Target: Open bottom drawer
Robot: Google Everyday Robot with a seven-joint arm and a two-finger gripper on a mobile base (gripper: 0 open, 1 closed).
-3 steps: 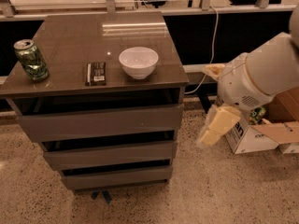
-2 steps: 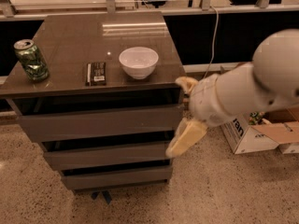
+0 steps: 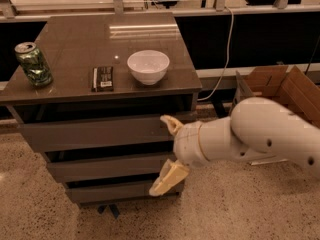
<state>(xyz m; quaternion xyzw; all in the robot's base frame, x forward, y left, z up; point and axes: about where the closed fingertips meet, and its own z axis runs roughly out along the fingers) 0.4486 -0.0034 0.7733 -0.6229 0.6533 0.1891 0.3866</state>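
While the white arm (image 3: pixel 265 134) reaches in from the right, its gripper (image 3: pixel 169 152) hangs in front of the right end of the drawer stack under the bench (image 3: pixel 75 44). The jaws are spread wide apart and hold nothing. The upper cream finger (image 3: pixel 172 124) lies over the right end of the top drawer (image 3: pixel 95 134). The lower finger (image 3: pixel 167 180) hangs at the right end of the bottom drawer (image 3: pixel 110 191); whether it touches the panel cannot be told.

That bottom drawer sits lowest in the stack, just above the speckled floor (image 3: pixel 40 184) and below the middle drawer (image 3: pixel 110 166). Its front is a flat, matte grey-brown strip with no handle, the narrowest and shortest of the three. A dark band of shadow runs along its top edge. None of its inside shows, and it appears pushed in.

On the bench top stand a green can (image 3: pixel 33 64) at the left, a dark flat packet (image 3: pixel 102 78) near the middle and a white bowl (image 3: pixel 148 66) just right of it. A cardboard box (image 3: pixel 285 84) sits on the floor behind the arm.
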